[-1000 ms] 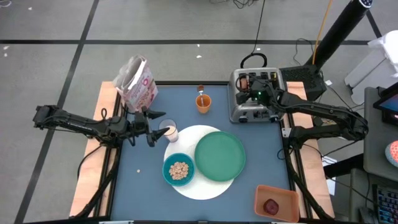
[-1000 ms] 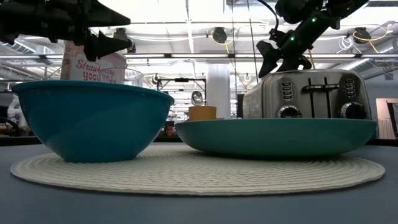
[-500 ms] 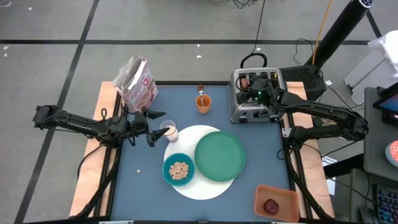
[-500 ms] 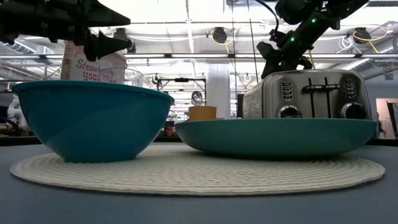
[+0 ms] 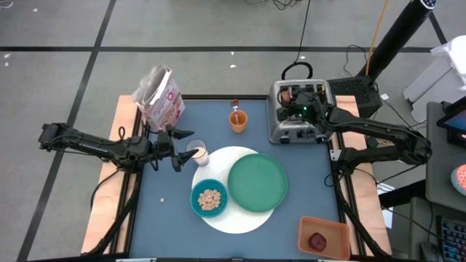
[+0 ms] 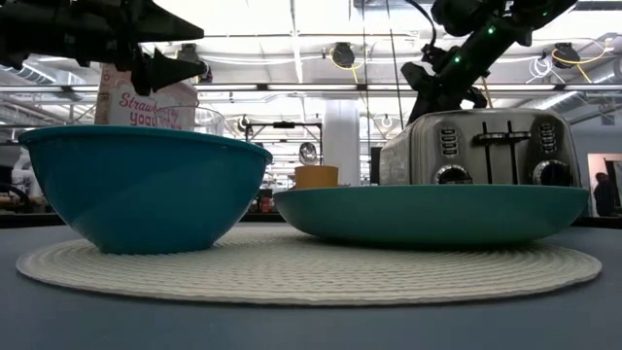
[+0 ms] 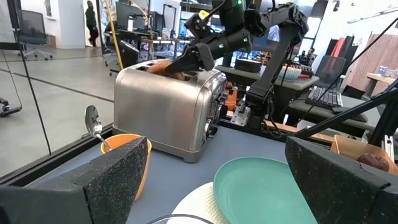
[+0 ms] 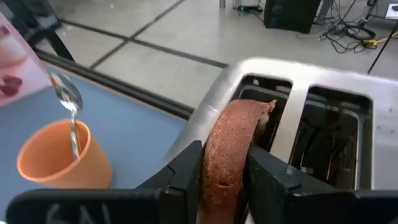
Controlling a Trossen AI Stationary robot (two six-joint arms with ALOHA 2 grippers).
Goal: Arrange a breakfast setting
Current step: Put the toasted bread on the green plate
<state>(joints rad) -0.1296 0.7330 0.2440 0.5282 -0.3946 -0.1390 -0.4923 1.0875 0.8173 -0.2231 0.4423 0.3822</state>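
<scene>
My right gripper (image 8: 225,165) is shut on the brown ring bread (image 8: 231,143), which stands on edge in a far slot of the silver toaster (image 5: 298,116). My left gripper (image 5: 183,149) is open and level, its fingers above and just to the left of the milk glass (image 5: 198,154) without touching it. The glass, the green plate (image 5: 257,182) and the teal bowl (image 5: 210,198) stand on the round white mat (image 5: 240,218). The silver spoon (image 5: 234,106) stands in the orange cup (image 5: 238,120). The dark-red fruit (image 5: 317,241) lies in the orange tray. My right gripper pinches the bread's upper part (image 8: 235,124) between its two fingers (image 8: 186,171), one on each flat face. The fingers slant down from the table's right side. The bread stands upright on edge, its lower part inside the toaster slot (image 8: 261,93).
A pink-and-white food bag (image 5: 159,94) stands at the table's far left corner. The orange tray (image 5: 331,227) sits at the near right. The bowl holds cereal. People and desks show in the room beyond the table.
My right gripper's fingers have closed in on the bread in the toaster slot, while the hand has stayed where it was. The bread stands as before.
</scene>
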